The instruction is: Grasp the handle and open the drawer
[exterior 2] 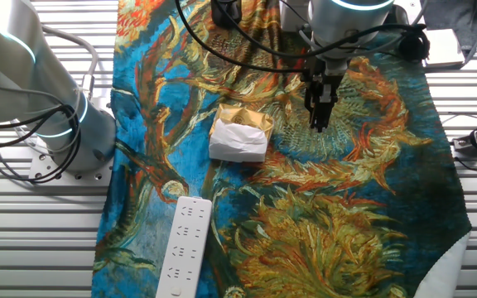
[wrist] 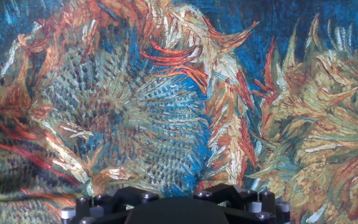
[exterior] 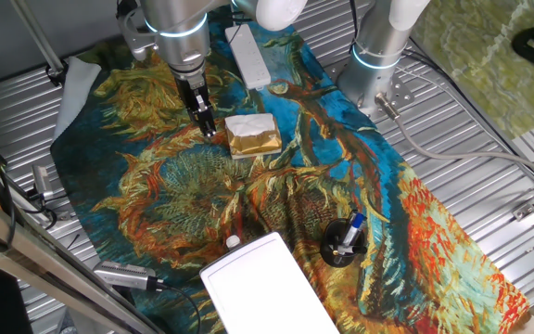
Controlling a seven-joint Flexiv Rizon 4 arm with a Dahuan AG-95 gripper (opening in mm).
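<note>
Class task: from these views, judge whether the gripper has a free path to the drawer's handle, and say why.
Probably yes. The gripper hangs above bare cloth beside the white-and-gold block, far from the handle on the drawer. Only open cloth lies between them.

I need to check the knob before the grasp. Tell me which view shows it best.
One fixed view: the handle shows as a small white knob at the far edge of the drawer box. The other fixed view and the hand view do not show it.
</note>
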